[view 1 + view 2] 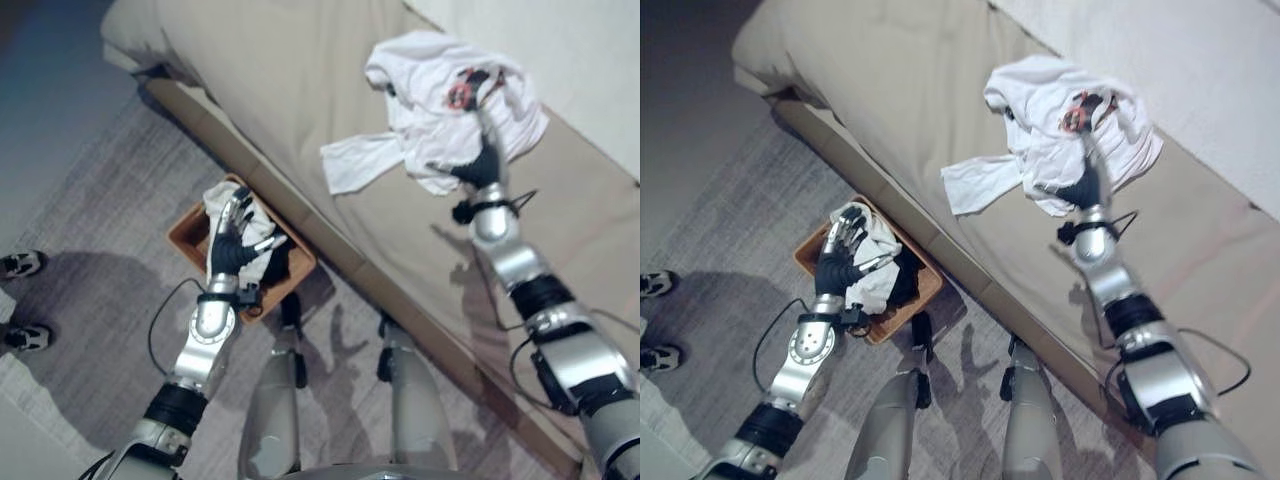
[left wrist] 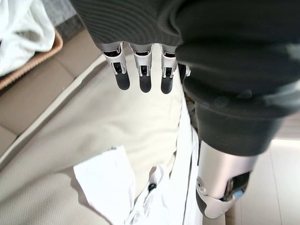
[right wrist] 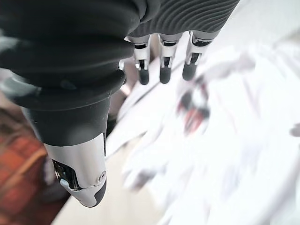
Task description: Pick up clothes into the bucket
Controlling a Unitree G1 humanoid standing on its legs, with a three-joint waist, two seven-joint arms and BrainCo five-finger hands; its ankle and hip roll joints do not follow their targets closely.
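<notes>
My right hand, fingers straight, reaches over the white shirt on the bed. Next it must close on it. My left hand hovers open above the basket.

You had silver-grey arms on this one, left arm and right arm, each with black bands at the joints. Your left hand and right hand wore dark ribbed covers. The fingers were silver with dark tips, and the thumb had a small round screw.
</notes>
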